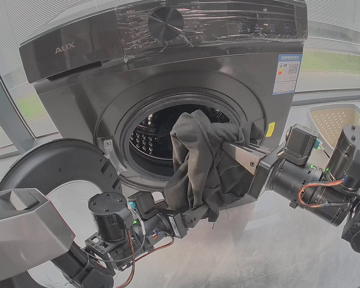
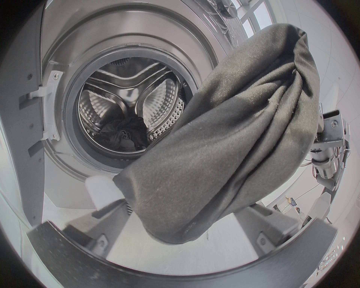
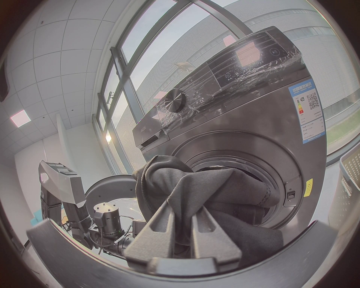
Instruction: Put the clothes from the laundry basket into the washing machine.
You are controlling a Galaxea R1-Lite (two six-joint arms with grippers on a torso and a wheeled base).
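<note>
Partly behind garment, drum.

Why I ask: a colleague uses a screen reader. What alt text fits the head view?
The right gripper holds a dark grey garment at the open mouth of the washing machine, with the left gripper under its hanging folds. The round door stands open at left, a laundry basket at right.

Door stood swung wide to the robot's left, clear of the washing machine mouth. Dark garment, clamped in the right gripper, hung bunched across the mouth's right half; the left half gaped free. Small dark heap lay on the drum floor, with room above. Laundry basket stood near the machine's right side.
</note>
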